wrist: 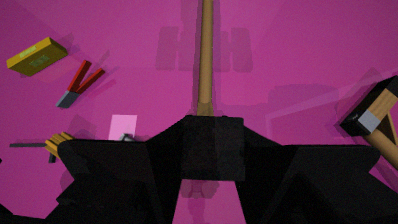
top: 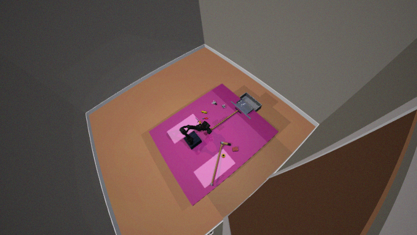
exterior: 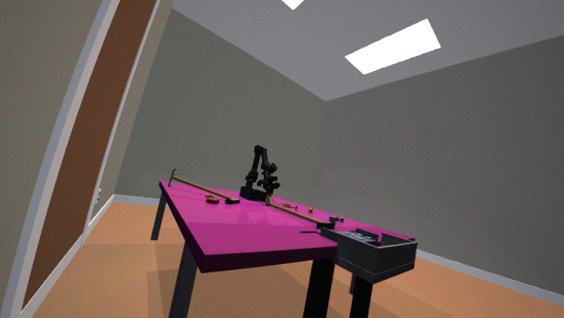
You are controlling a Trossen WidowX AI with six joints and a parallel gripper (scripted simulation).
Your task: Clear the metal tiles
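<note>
My gripper point(top: 210, 130) point(exterior: 268, 199) point(wrist: 206, 119) is shut on the wooden handle of the long scraper point(top: 224, 120) point(exterior: 295, 213) point(wrist: 206, 60). The handle runs away from the arm, low over the table. Its wide thin blade point(top: 246, 115) point(exterior: 309, 231) lies across the near edge of the steel bench plate point(top: 246, 111). Several small pale metal tiles point(top: 243, 104) point(exterior: 358, 236) show on the plate; they are too small to count. The grey catch box point(top: 254, 99) point(exterior: 357, 255) hangs beyond the plate at the table's edge; its floor is partly hidden.
A second long-handled tool point(top: 216, 164) point(exterior: 200, 187) lies on the other side. A red block point(top: 235, 149) point(exterior: 212, 201) and yellow ring point(top: 223, 155) are near it. A yellow block point(top: 204, 112) point(wrist: 37, 59), red-handled pliers point(top: 205, 118) point(wrist: 79, 86) and silvery parts point(top: 214, 102) lie left of the handle.
</note>
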